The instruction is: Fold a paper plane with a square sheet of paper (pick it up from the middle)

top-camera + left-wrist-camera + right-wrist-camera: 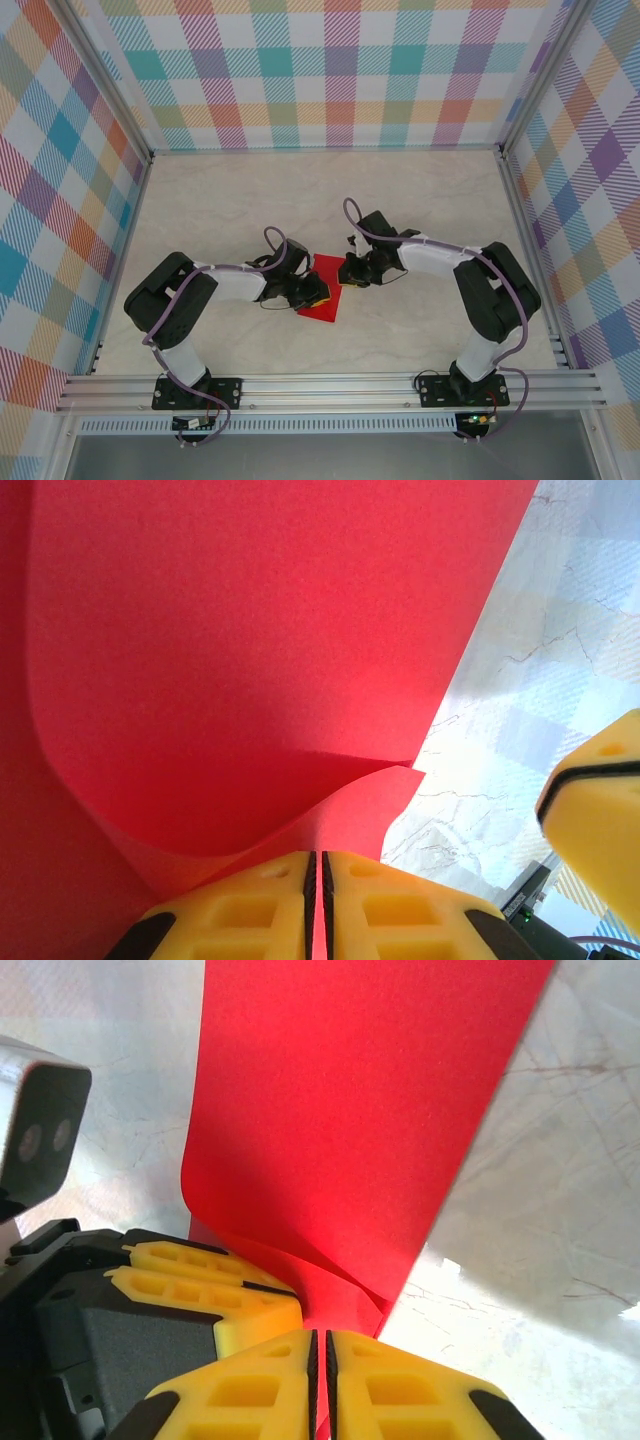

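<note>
The square sheet of paper (322, 268), bright red, lies mid-table between both grippers, bent over on itself. In the left wrist view the paper (250, 650) curves up from my left gripper (318, 865), whose jaws are slightly open at an edge of it. My right gripper (320, 1345) is closing at an edge of the sheet (360, 1100), which rises in a loose double layer. From above, the left gripper (312, 292) sits at the sheet's near left and the right gripper (352, 272) at its right side. A paper plane is out of view.
The pale marble tabletop (420, 200) stretches bare behind the arms, enclosed by plaid walls (320, 70). The left gripper's yellow fingers (200, 1280) lie close beside the right one. A metal rail (330, 385) runs along the near edge.
</note>
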